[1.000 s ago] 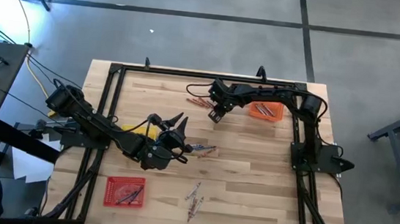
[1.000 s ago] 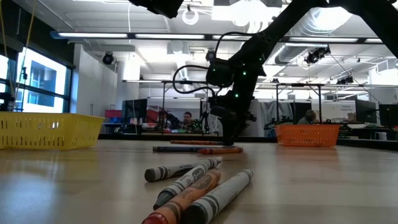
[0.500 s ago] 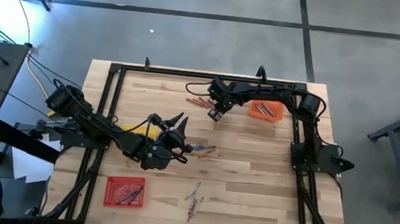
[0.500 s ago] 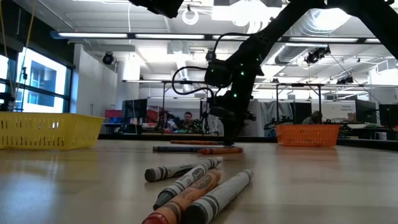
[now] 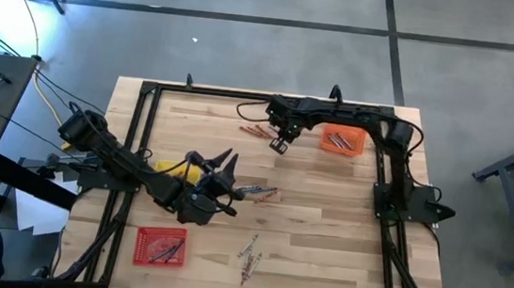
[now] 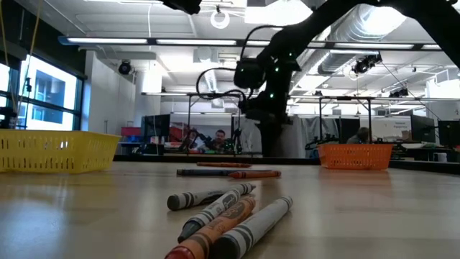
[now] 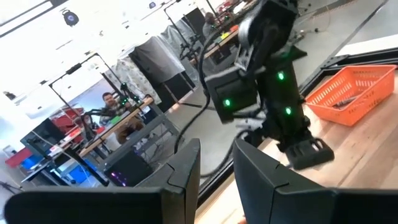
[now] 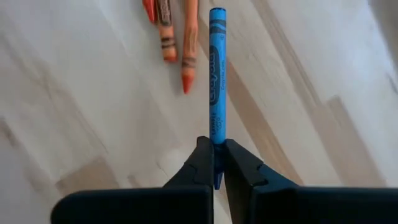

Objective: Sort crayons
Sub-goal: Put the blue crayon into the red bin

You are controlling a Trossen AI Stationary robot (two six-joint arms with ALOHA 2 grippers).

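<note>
My right gripper is shut on a blue crayon above the far middle of the table; in the high view this gripper hangs just left of the orange tray. Two orange crayons lie flat on the wood below it. My left gripper hovers level over the table's middle left, open, with nothing between its fingers; in the high view it sits beside the yellow tray. Loose crayons lie to its right. My right gripper pinches the blue crayon near one end between its two fingers. The fingers come from above, slanting steeply down. The crayon sticks out sideways from the fingertips, across their line. Whether its free end touches the wood I cannot tell.
A red tray with crayons sits at the near left. Several crayons lie near the front edge, shown close up in the low view. More crayons lie at the far middle. The orange tray holds crayons.
My right gripper has risen from the tabletop beside the far crayons and shifted a little toward the far edge, its wrist tipping as it went.
</note>
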